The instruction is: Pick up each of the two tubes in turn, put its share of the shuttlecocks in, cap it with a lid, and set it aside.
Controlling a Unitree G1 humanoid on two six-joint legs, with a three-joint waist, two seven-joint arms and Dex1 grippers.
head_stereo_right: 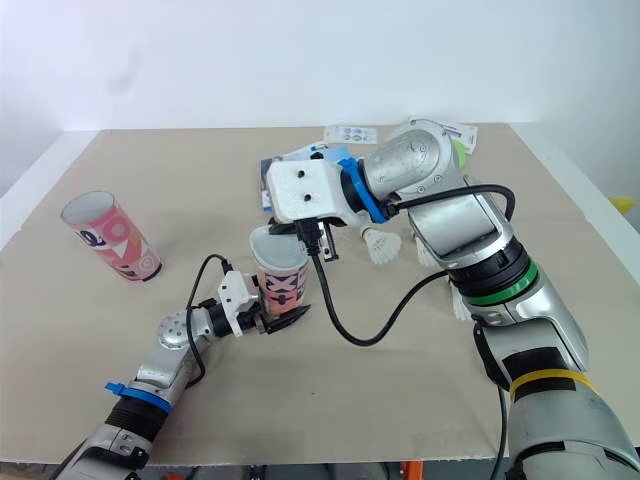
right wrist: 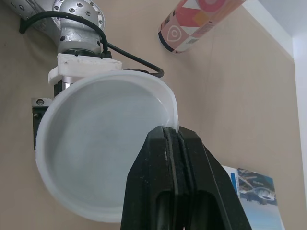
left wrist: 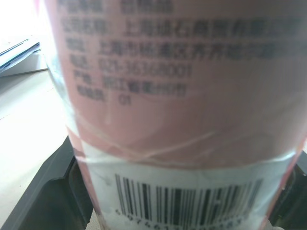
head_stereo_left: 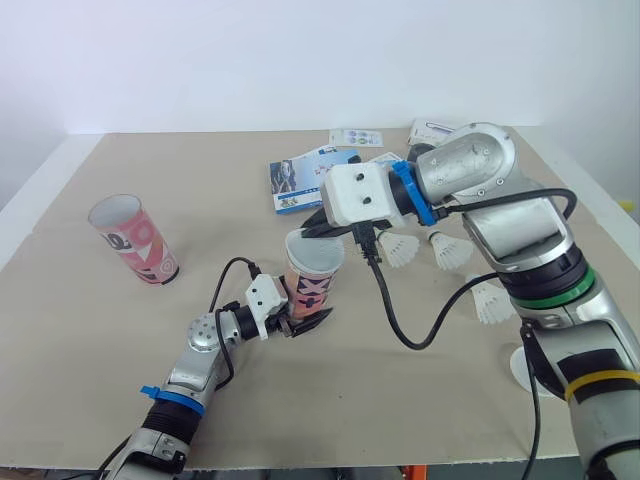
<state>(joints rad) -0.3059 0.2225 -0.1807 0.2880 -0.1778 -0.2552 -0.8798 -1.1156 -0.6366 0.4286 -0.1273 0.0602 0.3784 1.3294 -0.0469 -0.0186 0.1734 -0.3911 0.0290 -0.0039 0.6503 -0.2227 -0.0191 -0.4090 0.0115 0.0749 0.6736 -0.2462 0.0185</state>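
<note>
A pink patterned tube (head_stereo_left: 311, 291) stands upright at the table's middle, with my left gripper (head_stereo_left: 298, 322) shut on its lower part. Its label and barcode (left wrist: 177, 96) sit between the black fingers (left wrist: 43, 191) in the left wrist view. On the tube's mouth rests a white lid (right wrist: 96, 158), tilted a little. My right gripper (right wrist: 172, 133) is shut on the lid's rim, reaching in from the right (head_stereo_left: 322, 228). A second pink tube (head_stereo_left: 133, 240) stands at the far left, its mouth open. Three shuttlecocks (head_stereo_left: 402, 248) (head_stereo_left: 451, 250) (head_stereo_left: 490, 300) lie to the right.
Printed leaflets (head_stereo_left: 305, 178) and a packet (head_stereo_left: 432, 130) lie at the back of the beige table (head_stereo_left: 200, 180). Another white lid (head_stereo_left: 519, 368) lies by my right arm near the front right. The right arm's black cable (head_stereo_left: 400, 320) droops over the table beside the held tube.
</note>
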